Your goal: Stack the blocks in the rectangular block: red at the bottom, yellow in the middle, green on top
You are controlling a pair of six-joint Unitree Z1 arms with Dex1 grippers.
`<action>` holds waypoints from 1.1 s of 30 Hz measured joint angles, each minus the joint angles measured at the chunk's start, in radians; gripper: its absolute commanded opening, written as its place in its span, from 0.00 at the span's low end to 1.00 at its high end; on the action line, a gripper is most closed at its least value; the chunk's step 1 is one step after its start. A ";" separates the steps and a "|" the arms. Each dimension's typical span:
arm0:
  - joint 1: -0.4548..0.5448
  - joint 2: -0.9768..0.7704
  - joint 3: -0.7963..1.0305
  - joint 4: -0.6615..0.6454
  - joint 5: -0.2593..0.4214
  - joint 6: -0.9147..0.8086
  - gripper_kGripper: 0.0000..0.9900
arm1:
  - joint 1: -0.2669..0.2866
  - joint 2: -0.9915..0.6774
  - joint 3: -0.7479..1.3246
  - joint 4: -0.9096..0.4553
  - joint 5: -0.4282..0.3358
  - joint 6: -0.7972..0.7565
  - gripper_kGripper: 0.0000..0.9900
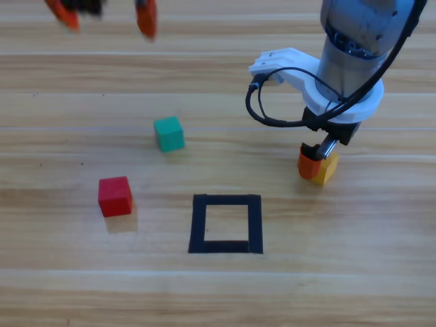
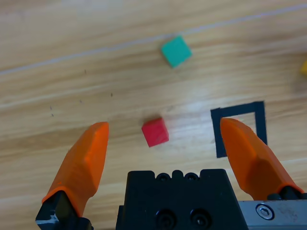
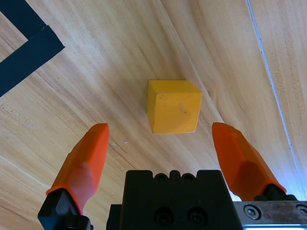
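Nearest me in the overhead view, I see the flat hollow rectangle outlined in black tape [image 1: 226,224] lying on the pale wooden tabletop [image 1: 354,272], with nothing inside it. To its left, a short way off, the small matte red cube [image 1: 114,196] sits alone on the wood. Farther back, between the red cube and the rectangle's line, I see the small matte teal-green cube [image 1: 169,133], also alone and apart from everything else.

To the right of the rectangle and a little behind it, my right gripper [image 1: 318,163] is down at the tabletop over the small matte yellow cube [image 1: 328,167]. In its own wrist camera, the two orange jaws stand wide apart with the yellow cube resting on the wood between and just ahead of them, touching neither. It holds nothing.

Farthest away, at the top left edge, my left gripper [image 1: 105,19] hangs above the tabletop. Its jaws are spread wide and empty; its wrist camera looks down on the red cube, the green cube and the taped rectangle.
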 measured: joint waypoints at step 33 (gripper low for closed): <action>0.142 0.032 0.684 -0.448 -0.162 -0.072 1.00 | -0.040 0.133 -0.124 0.066 0.030 -0.019 0.32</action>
